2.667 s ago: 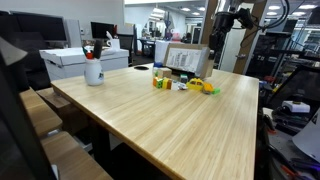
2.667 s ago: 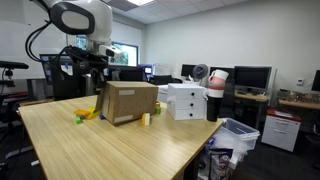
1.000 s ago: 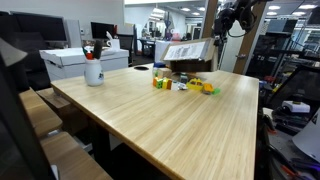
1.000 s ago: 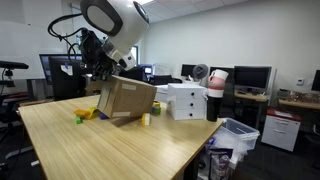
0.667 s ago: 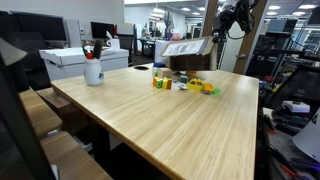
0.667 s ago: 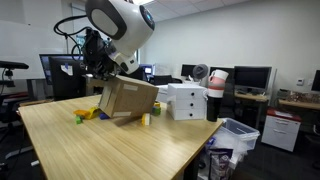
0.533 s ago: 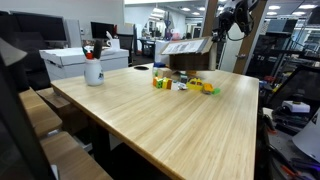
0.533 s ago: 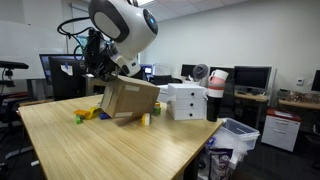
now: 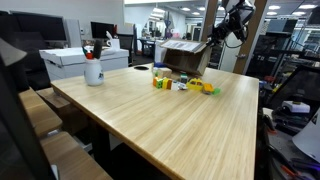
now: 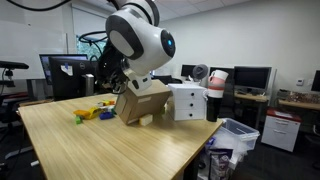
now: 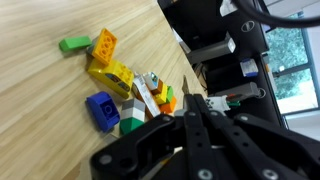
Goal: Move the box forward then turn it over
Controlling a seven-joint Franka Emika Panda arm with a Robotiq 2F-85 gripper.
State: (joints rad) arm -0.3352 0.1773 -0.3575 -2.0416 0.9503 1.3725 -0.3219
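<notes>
Pincer (image 11: 188, 100) clenched, box (image 10: 145, 102) tilted on one lower edge, toys (image 9: 186, 85) just beside, broad bare tabletop (image 9: 180, 125) before them

The box (image 10: 146, 102), plain tan cardboard, stands tilted on the table at mid-frame; in an exterior view the box (image 9: 188, 58) leans at upper centre.

Toys (image 9: 185, 85) lie on the table (image 9: 170, 125), the tilted box (image 9: 187, 58) just behind them.
</notes>
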